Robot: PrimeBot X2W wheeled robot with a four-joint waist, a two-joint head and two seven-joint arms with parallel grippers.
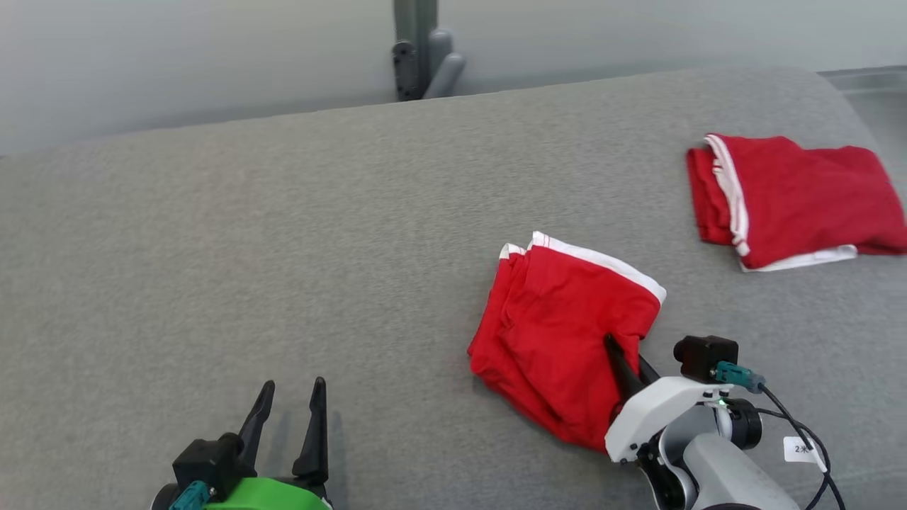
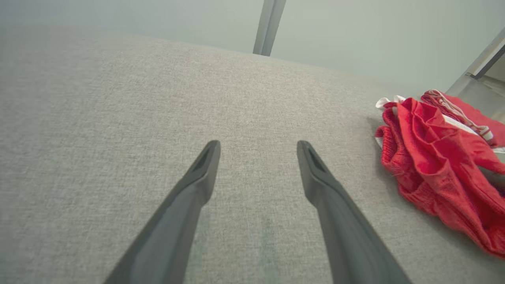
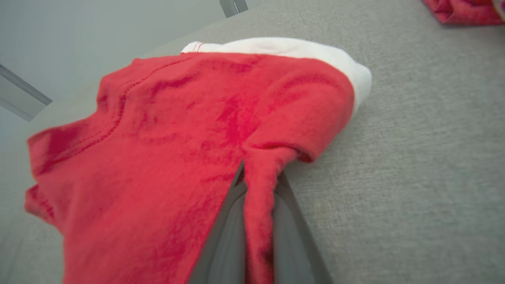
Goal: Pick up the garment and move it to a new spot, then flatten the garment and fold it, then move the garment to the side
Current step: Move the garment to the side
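A: Where's the garment (image 1: 560, 333)?
B: On the grey table (image 1: 283, 248), near the other red garment (image 1: 793, 198), to its left and closer to the robot.
A: Who has it?
B: The right gripper (image 1: 625, 354) has its fingers pinched on an edge fold, probably to shift it aside. The left gripper (image 1: 294, 388) is spread wide and holds nothing.

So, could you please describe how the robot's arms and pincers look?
Both have long, dark, tapering fingers. The left pincer has a bright green wrist and teal connector; the right pincer a white housing, black camera, teal plug, black cables and a white tag.
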